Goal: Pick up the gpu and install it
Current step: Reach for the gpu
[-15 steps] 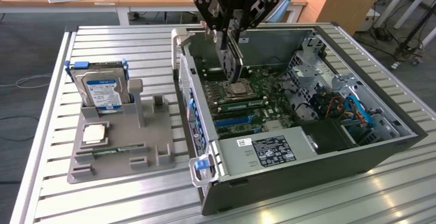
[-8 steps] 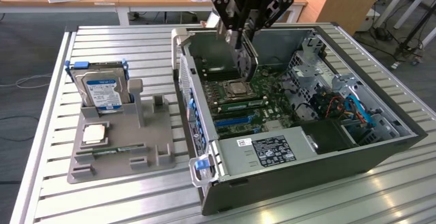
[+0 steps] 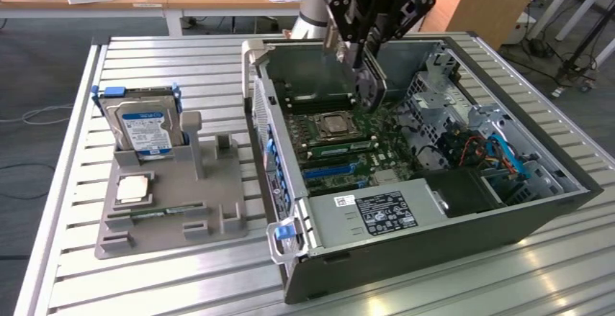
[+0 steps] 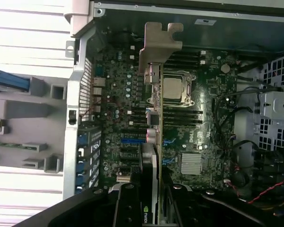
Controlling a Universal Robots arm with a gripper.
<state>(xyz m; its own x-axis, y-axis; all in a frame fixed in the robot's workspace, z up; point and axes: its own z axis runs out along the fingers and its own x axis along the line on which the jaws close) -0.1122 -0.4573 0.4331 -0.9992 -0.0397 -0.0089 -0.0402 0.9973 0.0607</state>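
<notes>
Edgewise, thin dark gpu (image 4: 154,124) w/ silvery bracket (image 4: 159,45).

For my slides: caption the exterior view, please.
Hand holds the gpu over the motherboard of the open case.

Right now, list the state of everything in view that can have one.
Graphics card: clamped in the gripper, edge-down over the motherboard, not seated.
Gripper: shut on the graphics card.
Computer case: lying on its side, side panel off, inside exposed.
Hard drive: standing upright in the grey holder.
</notes>
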